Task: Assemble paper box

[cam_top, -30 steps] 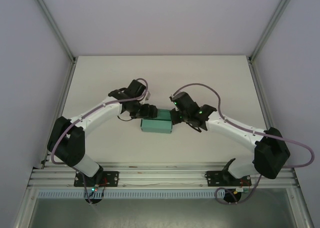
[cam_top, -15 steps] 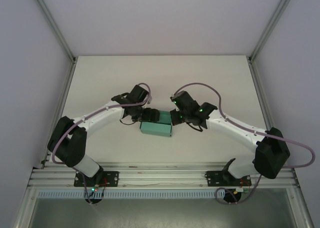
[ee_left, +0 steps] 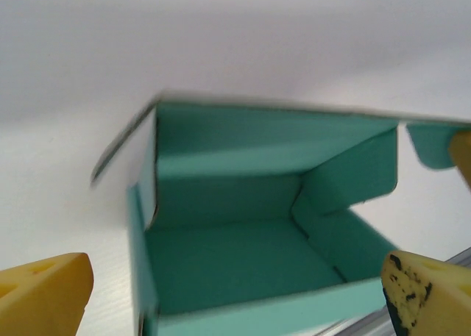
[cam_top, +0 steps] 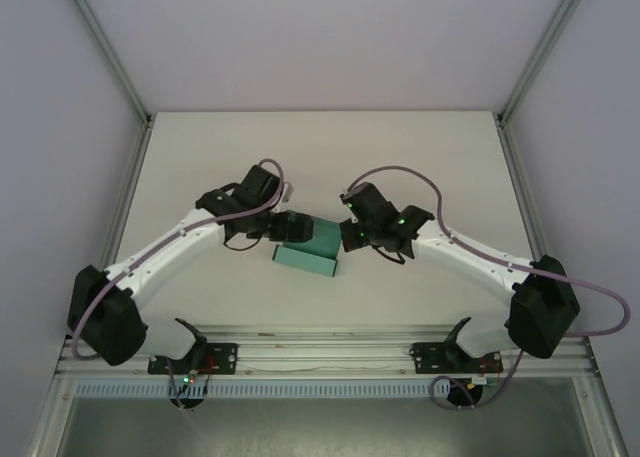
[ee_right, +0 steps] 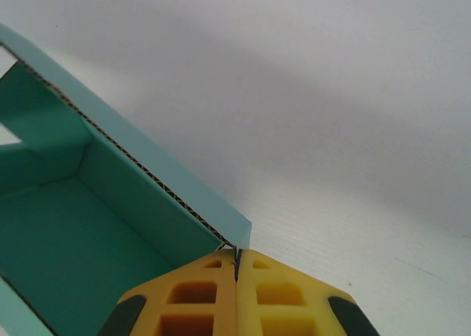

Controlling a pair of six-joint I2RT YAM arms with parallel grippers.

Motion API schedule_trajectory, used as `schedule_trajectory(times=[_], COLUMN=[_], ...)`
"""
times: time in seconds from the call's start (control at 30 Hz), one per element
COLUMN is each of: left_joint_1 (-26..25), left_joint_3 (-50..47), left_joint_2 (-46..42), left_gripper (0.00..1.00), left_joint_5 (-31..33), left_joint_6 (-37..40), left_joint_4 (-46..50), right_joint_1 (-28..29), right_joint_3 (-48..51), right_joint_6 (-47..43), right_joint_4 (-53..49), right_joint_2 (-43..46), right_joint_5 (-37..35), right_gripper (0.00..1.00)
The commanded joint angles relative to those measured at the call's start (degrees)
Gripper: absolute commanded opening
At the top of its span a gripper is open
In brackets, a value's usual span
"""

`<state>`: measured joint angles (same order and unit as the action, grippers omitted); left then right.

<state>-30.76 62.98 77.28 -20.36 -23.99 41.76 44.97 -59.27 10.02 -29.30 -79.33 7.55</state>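
The paper box [cam_top: 308, 255] is teal-green card, folded into an open tray, lying at the table's middle. In the left wrist view I look into the paper box [ee_left: 243, 262], with its lid flap raised behind and a side flap folded in at the right. My left gripper [cam_top: 291, 226] is at the box's left end; its yellow fingers [ee_left: 44, 295] stand wide apart on either side of the box, open. My right gripper [cam_top: 346, 236] is at the box's right end, its yellow fingers [ee_right: 199, 295] shut on the corner of the box wall [ee_right: 158, 196].
The white table [cam_top: 420, 157] is bounded by aluminium posts and pale walls left, right and back. An aluminium rail [cam_top: 320, 352] carrying both arm bases runs along the near edge. Purple cables loop over both arms.
The left arm has swung outward to the left and its gripper has drawn back a little from the box. The box has turned slightly, its right end now nearer. The right gripper holds still.
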Motion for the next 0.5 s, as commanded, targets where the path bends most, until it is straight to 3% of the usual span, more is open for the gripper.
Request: schedule_trajectory(times=[0.0, 0.13, 0.2, 0.47], left_joint_1=[-0.53, -0.61, -0.68, -0.70], left_joint_3=[-2.91, -9.42, -13.80, -14.23], left_joint_2=[-3.31, -7.03, -7.59, -2.95], left_gripper=[1.00, 1.00, 0.92, 0.79], left_joint_5=[1.30, -9.26, -13.80, -12.05], left_joint_6=[-0.69, -1.47, -2.91, -4.38], left_joint_4=[6.97, 3.45, -0.79, -12.77], right_joint_1=[0.23, 0.22, 0.24, 0.25], right_joint_3=[-0.35, -0.28, 0.07, 0.07], right_joint_6=[-0.09, -0.43, -0.44, -1.31], right_joint_4=[0.70, 0.91, 1.30, 1.42], right_joint_2=[-0.48, -0.07, 0.30, -0.51], right_joint_5=[-0.15, 0.61, 0.75, 5.33], right_gripper=[0.00, 0.00, 0.00, 0.00])
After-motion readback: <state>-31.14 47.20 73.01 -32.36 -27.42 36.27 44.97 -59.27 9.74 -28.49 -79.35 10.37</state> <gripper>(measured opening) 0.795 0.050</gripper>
